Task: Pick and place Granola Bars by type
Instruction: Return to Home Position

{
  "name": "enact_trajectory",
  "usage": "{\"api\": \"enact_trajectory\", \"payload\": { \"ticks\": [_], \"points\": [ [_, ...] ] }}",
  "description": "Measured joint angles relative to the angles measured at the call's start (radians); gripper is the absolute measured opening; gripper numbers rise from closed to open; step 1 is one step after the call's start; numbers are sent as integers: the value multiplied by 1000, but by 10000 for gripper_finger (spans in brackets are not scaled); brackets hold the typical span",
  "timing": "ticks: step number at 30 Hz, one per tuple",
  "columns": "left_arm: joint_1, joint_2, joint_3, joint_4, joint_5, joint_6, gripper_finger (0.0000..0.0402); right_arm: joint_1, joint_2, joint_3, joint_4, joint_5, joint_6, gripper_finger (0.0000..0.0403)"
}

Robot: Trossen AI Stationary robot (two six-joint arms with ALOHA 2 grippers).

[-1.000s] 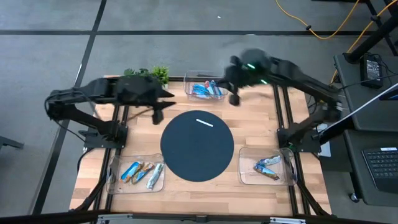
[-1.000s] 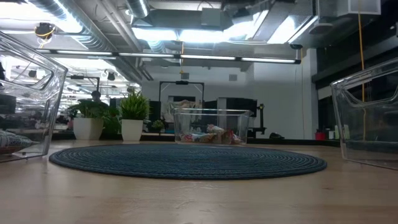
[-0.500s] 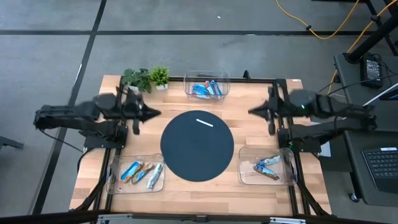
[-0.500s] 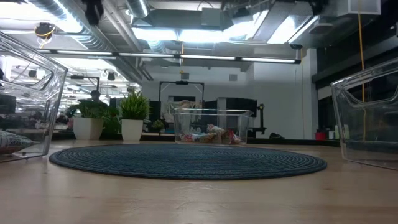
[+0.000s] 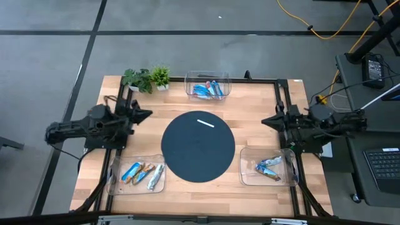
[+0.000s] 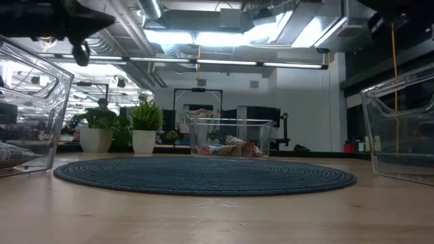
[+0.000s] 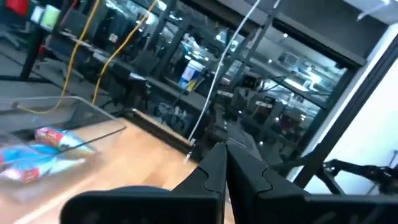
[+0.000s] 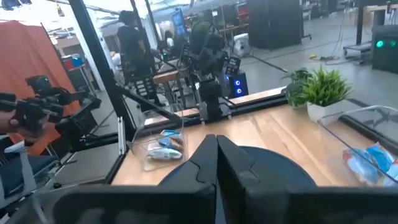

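High view, left gripper (image 5: pixel 147 113): sat at the left edge of the table, pointed inward, carried nothing.
High view, right gripper (image 5: pixel 264 120): mirrored at the right edge, carried nothing.
High view, Granola Bars (image 5: pixel 207 90): all were in bins. Blue and red ones lay in the far bin (image 5: pixel 187 87) at mid far edge. Blue, brownish and silver ones lay in the left bin (image 5: pixel 115 185) by the near-left corner. A few lay in the right bin (image 5: pixel 247 179) by the near-right corner. None were on the mat.
High view, mat (image 5: pixel 198 156): round, dark, flat, at table centre. A thin white strip (image 5: pixel 205 122) lay on it, not a bar.
High view, homing advice: sorting looked done. Best to fold both arms back evenly, stay above the bin walls, clear of the plants (image 5: pixel 147 78), and keep the jaws together.
Low view, textures: mat woven in ribbed rings. Bins were clear hard plastic with straight walls. Wrappers in the far bin looked crinkly foil. The table (image 6: pixel 203 220) was smooth pale wood.
Left wrist view, jaws: dark tapered fingers (image 7: pixel 208 175) pressed tip to tip, nothing between them. Glossy bars showed in a clear bin beyond.
Right wrist view, jaws: fingers (image 8: pixel 202 160) closed together, empty. The left bin and far bin showed with bars inside.
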Motion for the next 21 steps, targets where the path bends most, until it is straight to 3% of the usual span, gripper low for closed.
{"api": "enact_trajectory", "payload": {
  "ticks": [4,11,21],
  "points": [
    [2,-49,-4,-159,-29,-19,1,1,-17,-3,-1,6,-27,7],
    [2,-50,-137,-67,-35,-81,1,1,-22,-3,-2,6,-57,6],
    [-15,13,-171,-19,125,82,1,0,-22,-5,3,-37,-59,9]
  ]
}}
